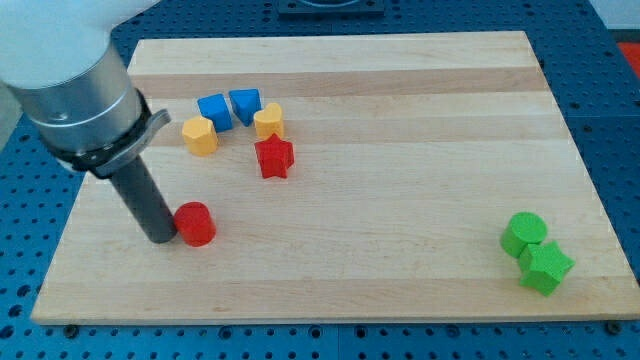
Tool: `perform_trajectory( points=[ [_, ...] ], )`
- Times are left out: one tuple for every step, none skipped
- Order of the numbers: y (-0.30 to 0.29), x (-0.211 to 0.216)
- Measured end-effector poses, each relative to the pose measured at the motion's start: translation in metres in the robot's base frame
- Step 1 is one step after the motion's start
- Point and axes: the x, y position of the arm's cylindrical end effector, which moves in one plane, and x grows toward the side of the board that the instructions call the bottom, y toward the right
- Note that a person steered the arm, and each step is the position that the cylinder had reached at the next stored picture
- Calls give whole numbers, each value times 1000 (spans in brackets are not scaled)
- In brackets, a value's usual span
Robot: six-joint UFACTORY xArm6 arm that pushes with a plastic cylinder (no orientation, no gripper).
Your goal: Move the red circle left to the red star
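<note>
The red circle [196, 223] is a short red cylinder lying near the board's lower left. The red star [273, 157] lies up and to the right of it, apart from it, just below the yellow and blue cluster. My tip [161, 238] rests on the board right against the red circle's left side. The dark rod rises up and to the left from the tip into the grey arm.
A yellow hexagon block [200, 135], a blue cube [214, 110], a blue triangle-like block [245, 102] and a yellow heart-like block [268, 121] cluster above the red star. A green cylinder [524, 233] and a green star block [546, 267] sit at the lower right. The wooden board [400, 200] ends near the view's bottom.
</note>
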Motion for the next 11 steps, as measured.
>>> perform_trajectory(
  points=[
    [9,12],
    [37,48],
    [49,29],
    [13,1],
    [7,-28],
    [11,-17],
    [14,23],
    [18,17],
    [20,-9],
    [38,-19],
    [46,-31]
  ],
)
